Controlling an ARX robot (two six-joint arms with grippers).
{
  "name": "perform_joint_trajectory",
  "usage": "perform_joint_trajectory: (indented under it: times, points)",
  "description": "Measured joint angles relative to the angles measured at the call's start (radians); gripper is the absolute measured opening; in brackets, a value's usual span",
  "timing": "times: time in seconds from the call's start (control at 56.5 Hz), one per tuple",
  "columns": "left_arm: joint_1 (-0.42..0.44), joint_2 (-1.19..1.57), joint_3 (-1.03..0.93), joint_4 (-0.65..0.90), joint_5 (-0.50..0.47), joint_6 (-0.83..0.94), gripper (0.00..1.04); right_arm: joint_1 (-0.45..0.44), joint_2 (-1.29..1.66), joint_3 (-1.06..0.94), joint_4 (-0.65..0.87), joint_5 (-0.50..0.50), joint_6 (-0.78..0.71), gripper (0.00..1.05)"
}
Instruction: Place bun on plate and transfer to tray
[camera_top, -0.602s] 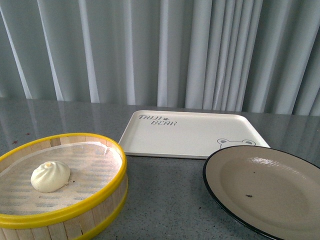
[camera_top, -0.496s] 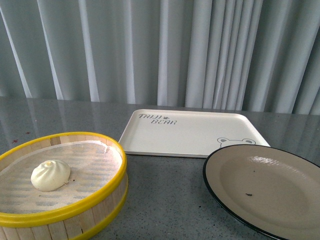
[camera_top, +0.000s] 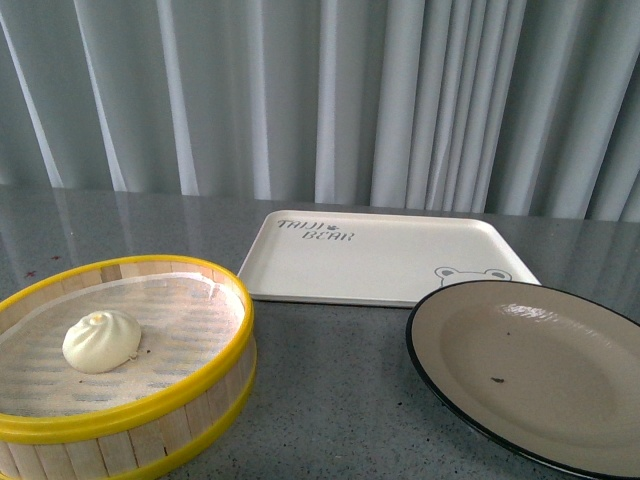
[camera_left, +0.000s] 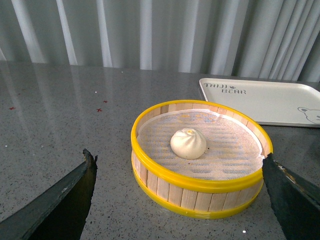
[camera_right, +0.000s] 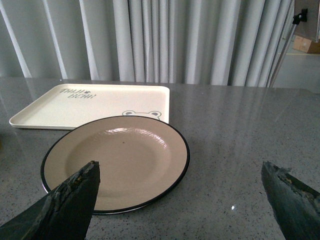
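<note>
The bun (camera_top: 101, 341) sits inside the round bamboo steamer (camera_top: 190, 415), on its pale woven liner, a little off centre toward the robot's left and clear of the yellow rim. Its pleated top points up. In the left wrist view the bun (camera_left: 188, 143) lies near the middle of the steamer (camera_left: 200, 192).

The plate (camera_top: 530, 370) lies flat to the right of the steamer, with a strip of grey table (camera_top: 330, 400) between them. It holds nothing but a small dark speck. The tray (camera_top: 385, 260) lies beyond the steamer and to its right, its near left corner close by the steamer's far rim. I cannot tell whether the tray's near edge touches the plate. Behind everything hangs a pale pleated curtain (camera_top: 300, 100).

The left gripper (camera_left: 178, 155) has its dark fingers (camera_left: 70, 195) spread wide, the steamer showing between them, untouched. The right gripper (camera_right: 180, 164) is likewise spread wide, its fingers (camera_right: 70, 205) gripping nothing, with the plate (camera_right: 120, 160) ahead of them.
</note>
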Motion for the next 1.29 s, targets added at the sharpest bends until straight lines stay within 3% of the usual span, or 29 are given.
perform_joint_trajectory:
  times: [0.602, 0.637, 0.708, 0.867, 0.991, 1.292]
  points:
    - [0.004, 0.010, 0.004, -0.013, 0.017, -0.011, 0.98, 0.000, 0.000, 0.000, 0.000, 0.000, 0.000, 0.96]
    - [0.035, 0.083, 0.058, -0.161, 0.119, -0.064, 0.98, 0.000, 0.000, 0.000, 0.000, 0.001, 0.000, 0.96]
    - [0.067, 0.253, 0.140, -0.267, 0.208, -0.124, 0.98, 0.000, 0.000, 0.000, 0.000, -0.003, 0.000, 0.96]
    - [0.076, 0.586, 0.289, -0.040, 0.193, -0.150, 0.98, 0.000, 0.000, 0.000, 0.000, 0.000, 0.000, 0.96]
    - [0.032, 0.867, 0.452, 0.121, 0.159, -0.142, 0.98, 0.000, 0.000, 0.000, 0.000, 0.000, 0.000, 0.96]
    - [-0.114, 1.307, 0.751, 0.084, 0.114, -0.023, 0.98, 0.000, 0.000, 0.000, 0.000, 0.000, 0.000, 0.96]
